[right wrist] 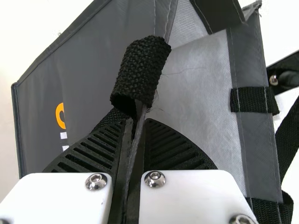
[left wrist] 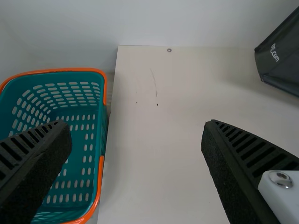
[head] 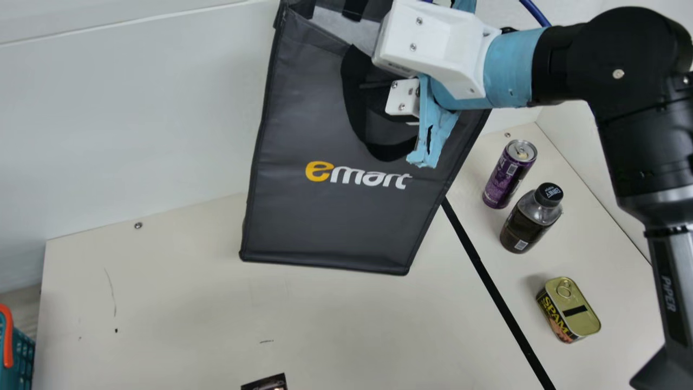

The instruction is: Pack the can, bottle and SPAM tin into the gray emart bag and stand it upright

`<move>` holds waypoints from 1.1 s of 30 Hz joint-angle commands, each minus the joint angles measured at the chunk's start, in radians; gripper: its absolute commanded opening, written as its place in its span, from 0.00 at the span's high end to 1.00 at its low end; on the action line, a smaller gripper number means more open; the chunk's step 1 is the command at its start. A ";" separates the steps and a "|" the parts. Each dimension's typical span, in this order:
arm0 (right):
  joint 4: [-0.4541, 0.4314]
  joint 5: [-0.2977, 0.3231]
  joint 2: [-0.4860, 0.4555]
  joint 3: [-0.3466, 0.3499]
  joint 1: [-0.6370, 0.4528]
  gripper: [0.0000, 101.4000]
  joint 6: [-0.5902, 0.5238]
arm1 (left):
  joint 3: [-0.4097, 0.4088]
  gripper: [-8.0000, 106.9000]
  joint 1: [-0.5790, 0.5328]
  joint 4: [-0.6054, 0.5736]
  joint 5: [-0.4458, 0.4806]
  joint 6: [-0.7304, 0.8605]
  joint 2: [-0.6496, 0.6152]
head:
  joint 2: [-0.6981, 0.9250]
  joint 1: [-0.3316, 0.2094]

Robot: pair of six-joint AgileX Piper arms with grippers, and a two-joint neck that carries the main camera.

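Three groceries, purple can [head: 506,176], bottle [head: 526,223] and SPAM tin [head: 569,311], sit on the bench [head: 162,309]. Right hand [right wrist: 137,122], closed, pinches the gray emart bag [head: 335,222] high up; left hand [left wrist: 136,125] gapes empty. Best settle the base flat before releasing.

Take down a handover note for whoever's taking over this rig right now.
Left gripper: open and empty, near the teal basket.
Right gripper: closed on the gray emart bag at its upper edge, by a black handle. The bag is tilted; I can't tell whether its base touches the table.
Can, bottle and SPAM tin: on the table, beyond the black strip from the bag.
Done: bag gripped.
Left: pack all three, stand the bag upright.
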 commanded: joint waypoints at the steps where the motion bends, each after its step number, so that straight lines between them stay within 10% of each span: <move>1: -0.005 -0.001 -0.013 0.007 0.010 1.00 0.006 | 0.000 0.15 0.000 0.000 0.000 0.000 0.000 | -0.001 -0.023; 33: -0.083 -0.001 -0.207 0.116 0.220 1.00 0.031 | 0.000 0.15 0.000 0.000 0.000 0.000 0.000 | -0.001 -0.023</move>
